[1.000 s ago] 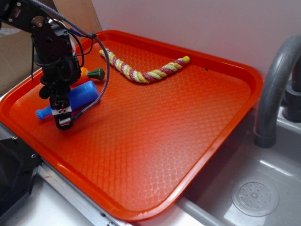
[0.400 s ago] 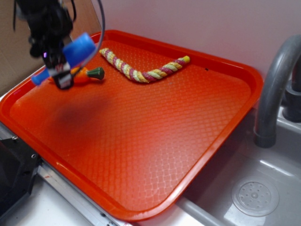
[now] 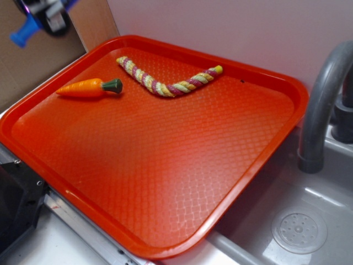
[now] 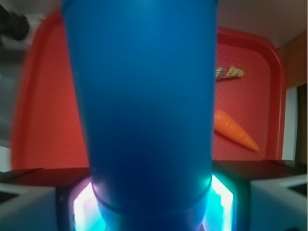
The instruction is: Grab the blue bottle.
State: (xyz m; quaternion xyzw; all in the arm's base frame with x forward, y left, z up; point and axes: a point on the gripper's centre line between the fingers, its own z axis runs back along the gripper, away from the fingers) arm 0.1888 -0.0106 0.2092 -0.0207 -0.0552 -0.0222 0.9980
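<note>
The blue bottle (image 3: 22, 36) hangs high above the tray's far left corner, only its neck end showing at the top left of the exterior view. My gripper (image 3: 48, 16) is shut on it and mostly cut off by the frame's top edge. In the wrist view the blue bottle (image 4: 144, 110) fills the middle, its body pinched between the jaws at the bottom, and my gripper (image 4: 151, 202) is lit by a cyan glow on both sides.
An orange tray (image 3: 276, 149) lies below, holding an orange toy carrot (image 3: 88, 87) with a green top and a twisted rope toy (image 3: 165, 83). A grey faucet (image 3: 320, 110) and sink (image 3: 298, 229) are at the right. A cardboard wall (image 3: 38, 66) stands at the left.
My gripper has risen from the tray with the blue bottle in it, moving up and left until it nearly leaves the exterior view. The carrot now lies fully uncovered.
</note>
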